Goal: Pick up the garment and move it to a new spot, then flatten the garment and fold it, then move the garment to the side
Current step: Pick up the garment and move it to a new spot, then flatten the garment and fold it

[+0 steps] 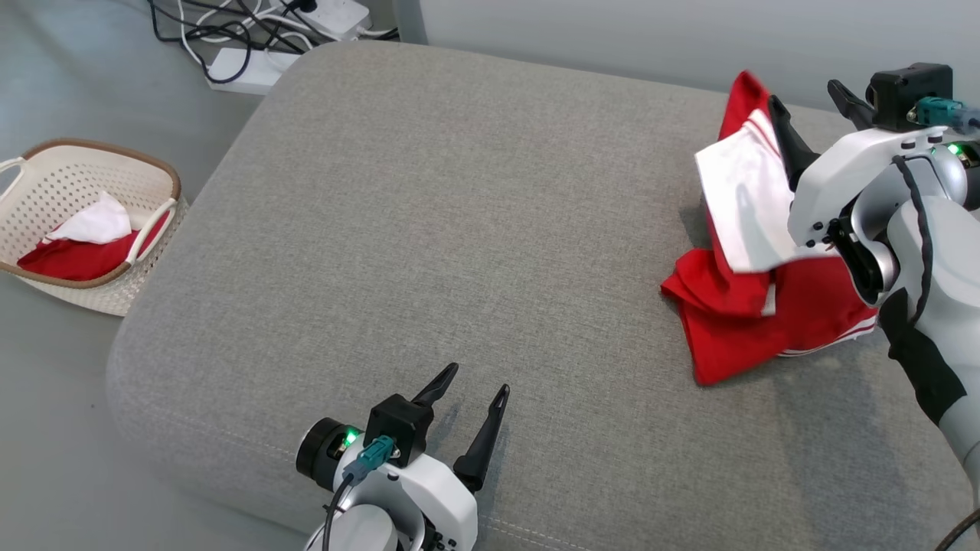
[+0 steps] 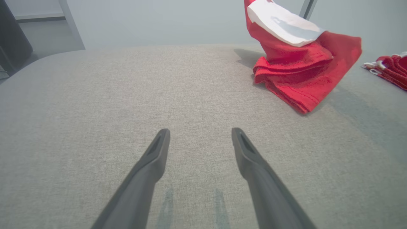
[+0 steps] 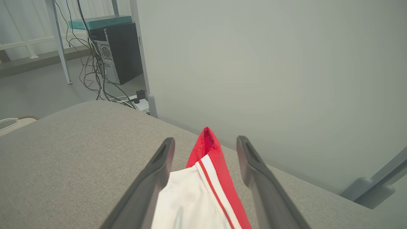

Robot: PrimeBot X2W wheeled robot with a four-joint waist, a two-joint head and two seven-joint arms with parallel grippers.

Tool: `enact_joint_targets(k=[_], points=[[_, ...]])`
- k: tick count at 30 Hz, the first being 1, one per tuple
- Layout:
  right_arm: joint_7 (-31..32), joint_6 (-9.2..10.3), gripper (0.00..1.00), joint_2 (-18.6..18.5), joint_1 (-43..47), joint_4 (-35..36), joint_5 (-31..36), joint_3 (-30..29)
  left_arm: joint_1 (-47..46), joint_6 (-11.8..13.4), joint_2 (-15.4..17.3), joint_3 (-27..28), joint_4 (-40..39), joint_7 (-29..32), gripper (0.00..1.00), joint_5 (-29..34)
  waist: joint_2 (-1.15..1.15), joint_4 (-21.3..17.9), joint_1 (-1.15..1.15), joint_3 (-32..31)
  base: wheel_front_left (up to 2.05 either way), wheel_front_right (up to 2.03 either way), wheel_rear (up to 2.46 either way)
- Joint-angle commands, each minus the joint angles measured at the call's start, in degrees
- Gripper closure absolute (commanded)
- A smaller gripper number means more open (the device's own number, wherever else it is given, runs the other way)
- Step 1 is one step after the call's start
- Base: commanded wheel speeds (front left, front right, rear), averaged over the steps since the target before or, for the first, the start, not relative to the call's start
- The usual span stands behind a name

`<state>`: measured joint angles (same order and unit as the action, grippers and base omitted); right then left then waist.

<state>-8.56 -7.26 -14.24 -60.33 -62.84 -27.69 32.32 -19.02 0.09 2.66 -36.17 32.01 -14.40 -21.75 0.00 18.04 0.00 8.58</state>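
Note:
The garment is red with a white panel and lies bunched at the right side of the grey cushion. Its upper part stands up in a peak. My right gripper is raised over that peak, and the white panel drapes against its left finger. In the right wrist view the gripper is open, with the garment rising loose between the spread fingers. My left gripper is open and holds nothing, low over the cushion's front. In its wrist view the left gripper points at bare fabric, with the garment far ahead to the right.
A cream basket holding red and white cloth stands on the floor at the left. Cables and power strips lie behind the cushion's far left corner. Another red cloth shows at the right edge of the left wrist view. A grey wall runs behind the cushion.

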Motion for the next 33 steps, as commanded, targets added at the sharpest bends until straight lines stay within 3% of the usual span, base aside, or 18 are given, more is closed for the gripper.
enact_joint_targets(k=[1, 12, 17, 33], points=[[-1.84, -0.23, 0.00, 0.03, 0.36, 0.20, -0.50, 0.73, -0.79, 0.49, 0.22, 1.91, -1.41, -0.60, 0.00, -0.47, 0.00, -0.58, 0.00, 0.48, 0.00, 0.00, 0.00], [-6.03, -0.23, 0.00, -2.35, 8.91, 4.87, -6.80, 3.07, -2.40, -0.07, 0.21, 2.68, -1.53, -0.60, 0.00, 0.66, 0.00, -9.92, 0.00, 1.49, 0.00, 0.00, 0.00], [-6.32, -0.23, 0.00, -3.69, 15.56, 7.03, -10.37, 3.88, -2.82, -0.22, 0.21, 2.81, -1.65, -0.60, 0.00, 0.99, 0.00, -12.44, 0.00, 2.34, 0.00, 0.00, 0.00], [-6.42, -0.23, 0.00, -2.35, 20.82, 10.65, -18.54, 9.54, -3.24, -0.96, 0.21, 2.59, -1.29, -0.60, 0.00, 1.43, 0.00, -9.63, 0.00, 4.15, 0.00, 0.00, 0.00]])
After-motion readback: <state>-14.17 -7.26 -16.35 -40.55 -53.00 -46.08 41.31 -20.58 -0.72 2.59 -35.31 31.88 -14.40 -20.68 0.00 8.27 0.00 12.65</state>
